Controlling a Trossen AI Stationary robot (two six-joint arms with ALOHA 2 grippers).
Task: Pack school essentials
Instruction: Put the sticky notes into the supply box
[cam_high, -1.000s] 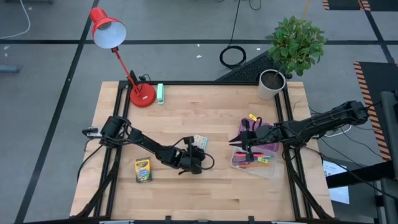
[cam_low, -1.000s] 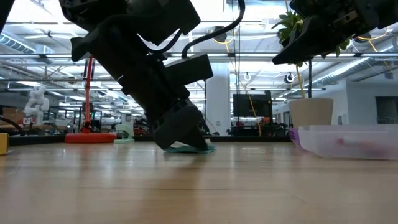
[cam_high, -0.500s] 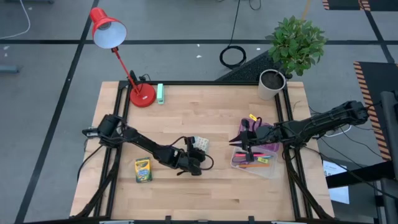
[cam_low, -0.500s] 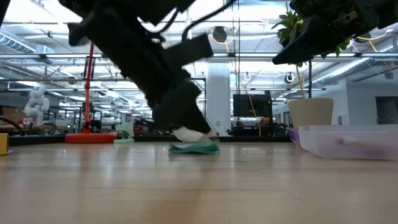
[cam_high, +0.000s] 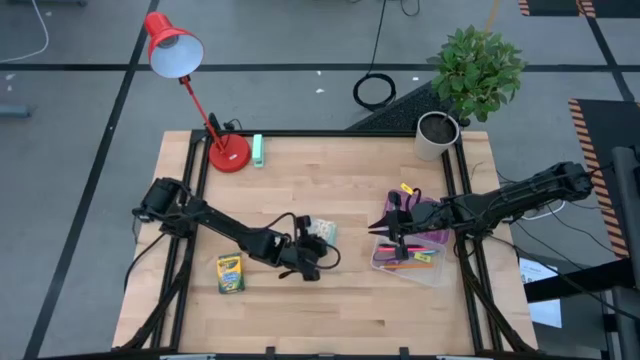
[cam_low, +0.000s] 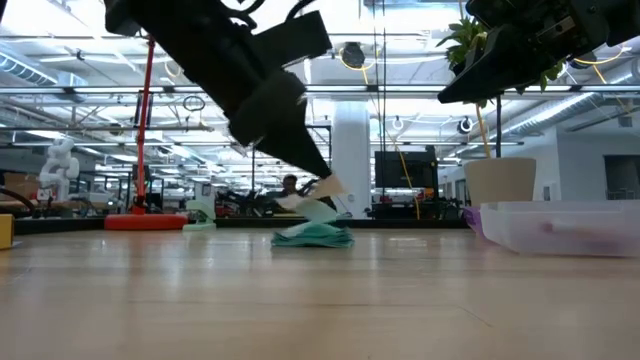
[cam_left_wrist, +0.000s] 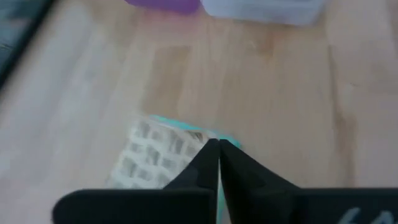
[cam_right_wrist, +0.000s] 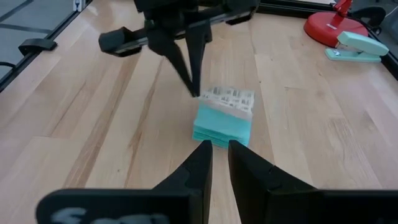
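Because the pack (cam_right_wrist: 225, 113) is thin and flat, it looks light and a bit floppy, so I think it could bend or slide on the smooth wood. The best place to hold it is by one edge, where its top sheet lifts up. It is a small square with a pale top that has little grey marks on it, and teal layers under that. It lies on the table (cam_high: 340, 170) near the middle, a little toward the front edge. The left gripper (cam_left_wrist: 217, 152) is at the pack's near edge, with its two fingers pressed tight together; in the low view a pale corner seems pinched and lifted at its tip, but I cannot be sure. The right gripper (cam_right_wrist: 216, 148) hangs over the clear bin (cam_high: 408, 262) by the right edge, its fingers almost closed with a thin gap and nothing in them. The bin already holds pencils. The crayon box (cam_high: 230, 273) sits near the front left corner.
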